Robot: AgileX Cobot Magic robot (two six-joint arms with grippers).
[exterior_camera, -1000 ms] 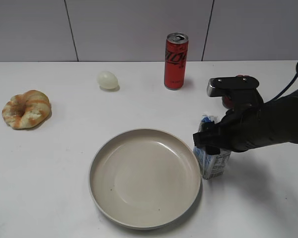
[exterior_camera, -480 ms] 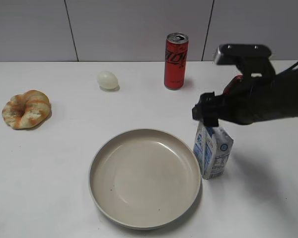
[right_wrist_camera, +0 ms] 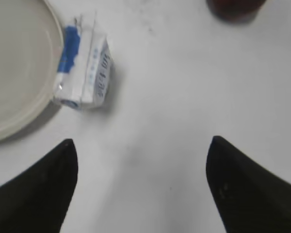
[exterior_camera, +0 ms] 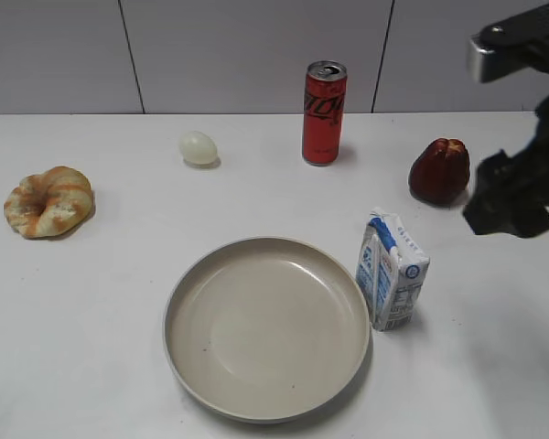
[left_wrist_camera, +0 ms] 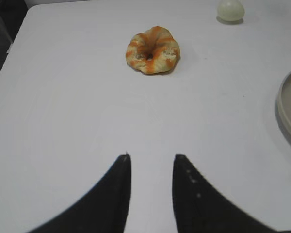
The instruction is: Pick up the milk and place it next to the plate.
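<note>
Milk [exterior_camera: 391, 270] stands upright just beside the plate [exterior_camera: 194, 368], at its right rim. It looks light, with thin card walls that would dent, so I'd grip its flat sides low. My right gripper [right_wrist_camera: 140, 145] is spread wide, holding nothing.

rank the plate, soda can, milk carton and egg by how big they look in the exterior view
1. plate
2. milk carton; nearer the camera
3. soda can
4. egg
</note>
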